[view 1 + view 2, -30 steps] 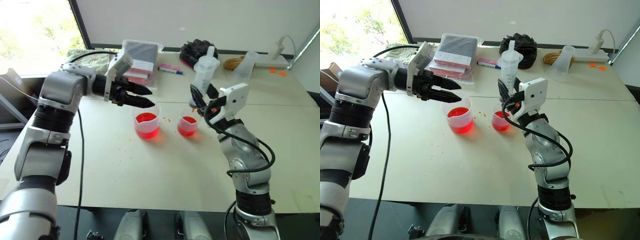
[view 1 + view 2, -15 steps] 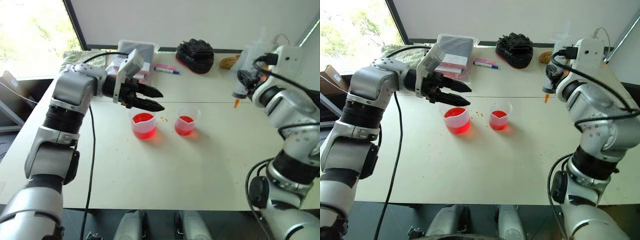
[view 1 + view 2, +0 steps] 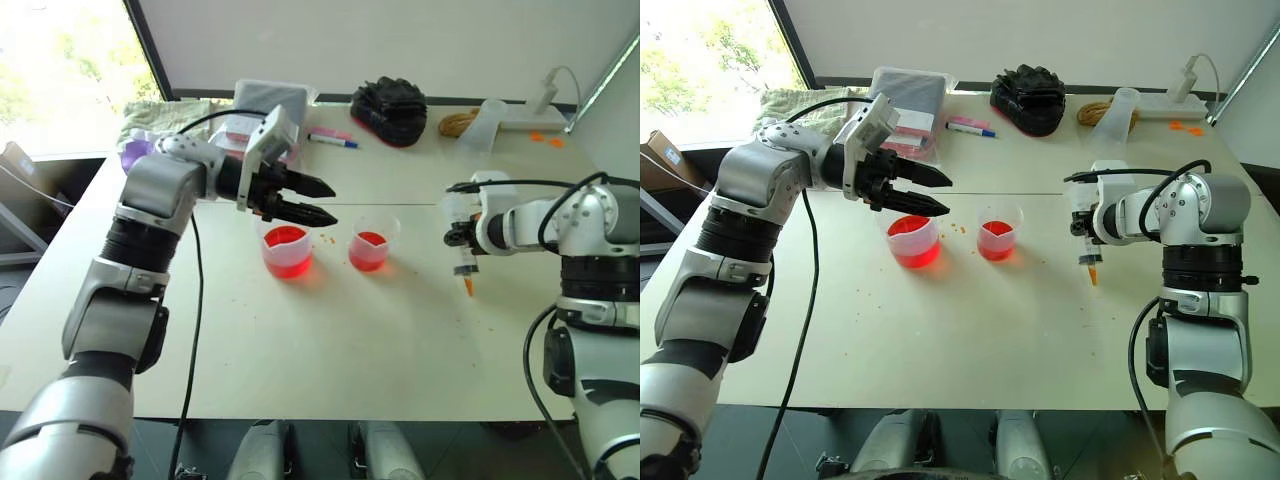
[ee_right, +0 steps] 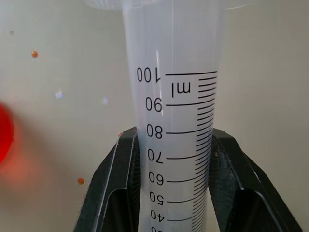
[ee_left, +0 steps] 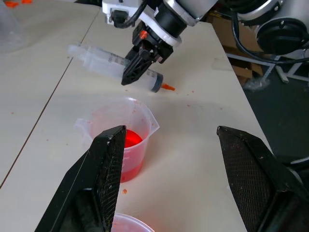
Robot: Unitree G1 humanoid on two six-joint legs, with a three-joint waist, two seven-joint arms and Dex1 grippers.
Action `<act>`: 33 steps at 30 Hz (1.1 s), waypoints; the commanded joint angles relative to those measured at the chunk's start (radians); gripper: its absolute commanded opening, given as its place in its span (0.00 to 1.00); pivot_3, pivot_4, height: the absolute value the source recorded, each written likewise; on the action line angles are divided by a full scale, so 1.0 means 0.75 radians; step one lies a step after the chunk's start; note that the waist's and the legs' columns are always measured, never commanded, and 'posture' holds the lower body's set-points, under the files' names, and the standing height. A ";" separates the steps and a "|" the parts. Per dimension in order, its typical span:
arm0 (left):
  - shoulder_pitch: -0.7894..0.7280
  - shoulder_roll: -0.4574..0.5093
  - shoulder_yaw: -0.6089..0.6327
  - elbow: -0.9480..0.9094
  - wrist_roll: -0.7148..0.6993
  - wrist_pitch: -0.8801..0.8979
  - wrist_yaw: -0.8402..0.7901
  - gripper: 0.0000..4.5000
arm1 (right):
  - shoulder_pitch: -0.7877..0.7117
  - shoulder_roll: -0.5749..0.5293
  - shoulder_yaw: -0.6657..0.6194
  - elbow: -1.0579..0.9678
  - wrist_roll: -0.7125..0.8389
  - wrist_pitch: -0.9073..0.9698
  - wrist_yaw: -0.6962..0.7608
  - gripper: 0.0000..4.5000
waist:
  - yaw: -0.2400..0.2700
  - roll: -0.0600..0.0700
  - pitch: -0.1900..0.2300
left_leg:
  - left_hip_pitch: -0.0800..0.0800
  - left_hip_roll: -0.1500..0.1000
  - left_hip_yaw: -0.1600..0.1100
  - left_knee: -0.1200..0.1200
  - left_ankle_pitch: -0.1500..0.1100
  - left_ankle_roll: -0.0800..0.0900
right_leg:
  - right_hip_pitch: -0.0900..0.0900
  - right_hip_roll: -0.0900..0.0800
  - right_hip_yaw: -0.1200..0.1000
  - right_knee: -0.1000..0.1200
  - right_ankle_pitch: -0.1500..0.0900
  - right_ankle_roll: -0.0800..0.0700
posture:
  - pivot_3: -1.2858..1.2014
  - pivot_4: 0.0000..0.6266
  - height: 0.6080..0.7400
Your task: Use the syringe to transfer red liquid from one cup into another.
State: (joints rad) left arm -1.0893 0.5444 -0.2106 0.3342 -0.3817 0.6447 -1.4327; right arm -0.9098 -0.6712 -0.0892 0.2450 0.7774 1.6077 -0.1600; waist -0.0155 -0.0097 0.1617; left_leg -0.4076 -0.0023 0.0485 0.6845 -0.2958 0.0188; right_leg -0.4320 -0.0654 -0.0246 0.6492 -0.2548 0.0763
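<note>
On the pale table stand two clear plastic cups side by side, both holding red liquid: the wider cup on the robot's left and the narrower cup just to its right, a small gap between them. The wider one is more full, and the red in the narrower cup sits low. The left tool hangs above the far rim of the wider cup, pointing toward the robot's right, its two black fingers spread wide apart with nothing between them; seen from the left wrist, the narrower cup shows in the gap between these fingers. The right tool is well off to the right of both cups, above bare table, and its fingers are pinching the syringe around the graduated barrel. In the right wrist view the black fingers press on either side of the barrel near its printed scale. The syringe points down at the table with its orange tip lowest, just above the surface and clear of either cup; its barrel looks clear, with no red visible inside. Tiny orange specks dot the table around the cups. At the far edge lie a clear box, a marker pen, a black bundle and a spare clear cup on its side.
</note>
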 commanded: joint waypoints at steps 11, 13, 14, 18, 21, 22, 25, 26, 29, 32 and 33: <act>0.034 0.043 0.065 -0.116 -0.039 0.033 0.028 0.70 | -0.096 -0.061 0.132 0.210 0.512 0.009 -0.391 0.81 | 0.001 0.000 0.000 | 0.000 0.000 0.000 0.000 0.000 0.000 | 0.000 -0.001 0.000 -0.001 0.000 0.000 | 0.52 0.24 1.00; 0.041 0.047 0.068 -0.127 -0.048 0.047 0.026 0.70 | -0.091 -0.066 0.133 0.202 0.543 0.009 -0.425 0.99 | 0.001 0.000 0.000 | 0.000 0.000 0.000 0.000 0.000 0.000 | 0.000 -0.001 0.000 -0.001 0.000 0.000 | 0.52 0.24 1.00; 0.044 0.048 0.069 -0.132 -0.053 0.053 0.024 0.70 | -0.086 -0.069 0.132 0.192 0.555 0.009 -0.436 0.99 | 0.001 0.000 0.000 | 0.000 0.001 0.000 0.000 0.000 0.000 | 0.000 -0.001 0.000 -0.001 0.000 0.000 | 0.52 0.24 1.00; 0.066 0.047 0.085 -0.164 -0.083 0.074 0.025 0.70 | -0.041 -0.097 0.125 -0.024 0.509 0.009 -0.417 0.99 | 0.002 0.000 0.000 | -0.001 0.001 0.000 0.000 0.000 0.000 | 0.000 -0.001 0.000 -0.001 0.000 0.000 | 0.52 0.24 1.00; 0.118 0.069 0.114 -0.231 -0.133 0.130 0.028 0.70 | 0.072 -0.175 0.067 -0.343 0.449 -0.012 -0.311 0.99 | 0.005 0.000 0.000 | -0.001 0.001 0.000 0.000 0.000 0.000 | 0.000 0.000 0.000 -0.002 0.000 0.000 | 0.52 0.24 1.00; 0.137 0.081 0.123 -0.258 -0.148 0.145 0.029 0.70 | 0.120 -0.210 0.045 -0.441 0.436 -0.030 -0.260 0.99 | 0.004 0.000 0.000 | -0.001 0.001 -0.001 0.000 -0.001 0.001 | 0.000 0.000 0.000 -0.002 0.000 0.000 | 0.52 0.24 1.00; 0.179 0.108 0.153 -0.310 -0.179 0.182 0.059 0.70 | 0.270 -0.280 -0.114 -0.657 0.493 -0.041 -0.110 0.99 | 0.007 0.000 0.000 | -0.002 0.001 -0.001 0.000 -0.001 0.002 | 0.000 0.000 0.000 -0.002 0.000 0.000 | 0.52 0.24 1.00; 0.190 0.115 0.166 -0.322 -0.190 0.202 0.074 0.70 | 0.318 -0.304 -0.171 -0.750 0.515 -0.072 -0.046 0.99 | 0.011 0.000 0.000 | -0.002 0.001 -0.001 0.000 -0.001 0.002 | 0.000 0.000 0.000 -0.002 0.000 0.000 | 0.52 0.24 1.00; 0.242 0.173 0.194 -0.377 -0.232 0.245 0.065 0.70 | 0.459 -0.414 -0.391 -0.946 0.602 -0.101 0.139 0.99 | 0.009 0.000 0.000 | -0.002 0.001 -0.001 0.000 -0.001 0.002 | 0.000 0.000 0.000 -0.004 0.000 0.000 | 0.52 0.24 1.00; 0.265 0.240 0.207 -0.398 -0.255 0.262 0.040 0.70 | 0.605 -0.510 -0.626 -1.020 0.728 -0.098 0.318 0.99 | 0.008 0.000 0.000 | 0.000 0.001 -0.001 0.000 -0.002 0.003 | 0.002 0.000 0.000 -0.005 0.000 0.000 | 0.52 0.24 1.00; 0.257 0.259 0.210 -0.386 -0.261 0.267 0.031 0.70 | 0.666 -0.557 -0.685 -1.075 0.744 -0.101 0.394 0.99 | 0.007 -0.001 0.000 | 0.000 0.001 -0.001 0.000 -0.002 0.003 | 0.002 0.000 0.000 -0.005 0.000 0.000 | 0.52 0.24 1.00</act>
State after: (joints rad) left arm -0.8737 0.7171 -0.0911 0.0696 -0.5542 0.8426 -1.3941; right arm -0.4366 -1.0544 -0.5231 -0.4915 1.2896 1.5418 0.0528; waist -0.0103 -0.0101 0.1618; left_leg -0.4067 -0.0013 0.0476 0.6847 -0.2970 0.0207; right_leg -0.4296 -0.0652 -0.0249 0.6453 -0.2547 0.0765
